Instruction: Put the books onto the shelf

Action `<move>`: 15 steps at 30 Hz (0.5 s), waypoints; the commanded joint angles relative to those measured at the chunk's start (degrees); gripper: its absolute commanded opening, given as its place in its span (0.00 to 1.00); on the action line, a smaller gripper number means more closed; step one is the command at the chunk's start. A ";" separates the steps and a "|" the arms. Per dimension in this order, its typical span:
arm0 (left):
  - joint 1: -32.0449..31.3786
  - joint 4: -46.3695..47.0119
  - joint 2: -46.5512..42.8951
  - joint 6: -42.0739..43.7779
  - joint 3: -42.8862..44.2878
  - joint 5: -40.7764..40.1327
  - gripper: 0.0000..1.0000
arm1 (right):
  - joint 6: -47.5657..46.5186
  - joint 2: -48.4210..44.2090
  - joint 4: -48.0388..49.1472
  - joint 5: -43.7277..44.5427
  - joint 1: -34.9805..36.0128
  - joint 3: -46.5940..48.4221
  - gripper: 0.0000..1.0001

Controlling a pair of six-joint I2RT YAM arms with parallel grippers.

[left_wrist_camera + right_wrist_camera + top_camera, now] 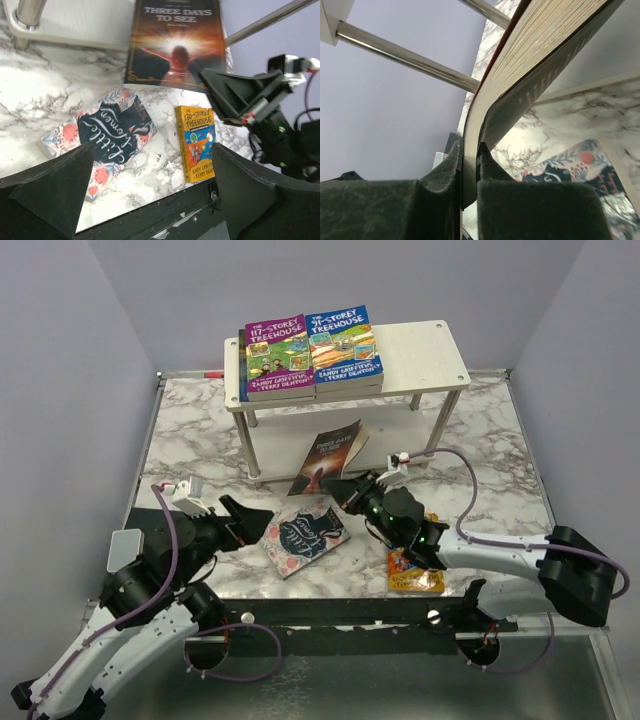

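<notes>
Right fingers [451, 160] pinch "Three Days to See" [172, 40], tilted just near of the shelf [420, 345]. The shelf's top tier carries "117-Storey Treehouse" [275, 360] and "91-Storey Treehouse" [343, 345]. Left fingers [55, 185], spread wide, hover beside "Little Women" [112, 132] on the surface [200, 440].

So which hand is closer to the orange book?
Right. The right gripper, shut on the brown book, is just beyond the orange book; the open left gripper is farther left.
</notes>
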 commanded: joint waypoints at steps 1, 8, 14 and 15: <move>0.04 -0.02 2.44 7.58 5.62 -1.51 0.99 | 0.12 6.72 13.93 -10.96 -4.34 5.39 0.01; 0.03 1.18 5.51 15.39 9.31 -0.40 0.99 | 4.33 19.75 19.76 -22.69 -11.75 12.25 0.01; 0.04 6.45 3.36 18.31 5.53 4.27 0.99 | 9.16 31.56 21.16 -36.16 -17.97 19.46 0.01; 0.00 7.36 2.81 18.63 4.92 5.11 0.99 | 9.31 33.17 20.56 -38.16 -18.68 21.10 0.01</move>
